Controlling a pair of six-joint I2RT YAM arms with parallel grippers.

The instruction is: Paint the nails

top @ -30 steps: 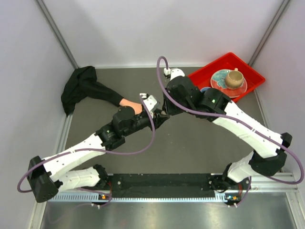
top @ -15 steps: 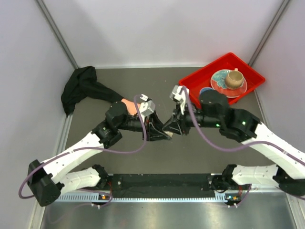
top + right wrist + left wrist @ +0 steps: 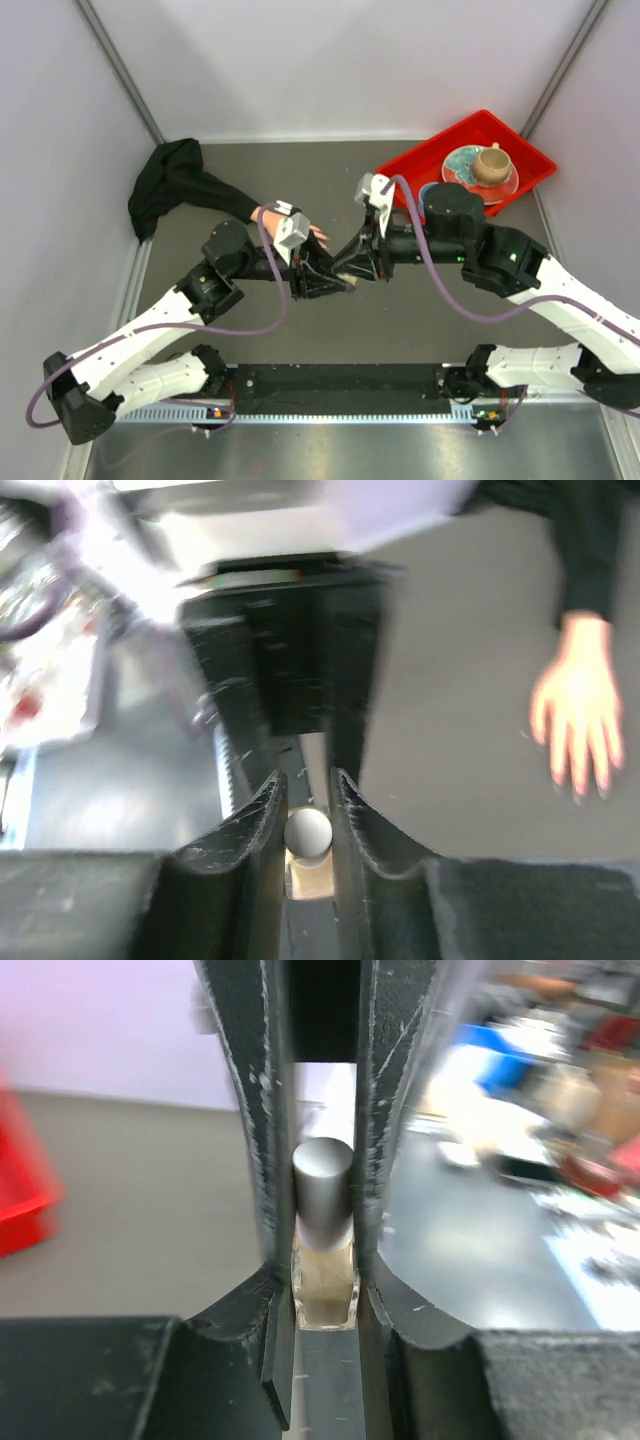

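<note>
Well, my left gripper (image 3: 337, 283) is clamped on a small tan bottle (image 3: 325, 1295), and my right gripper (image 3: 307, 780) pinches its pale cap (image 3: 322, 1185), tip to tip. Beside them a pink-beige mannequin hand (image 3: 575, 720) lies flat on the table (image 3: 420, 320), black sleeve (image 3: 195, 185) trailing away. Its nails (image 3: 577, 792) are tiny, pale and blurred.

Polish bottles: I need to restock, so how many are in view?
1: the bottle is clamped in the left gripper, with the right gripper closed on its cap end. Others could be hidden beneath them.
</note>
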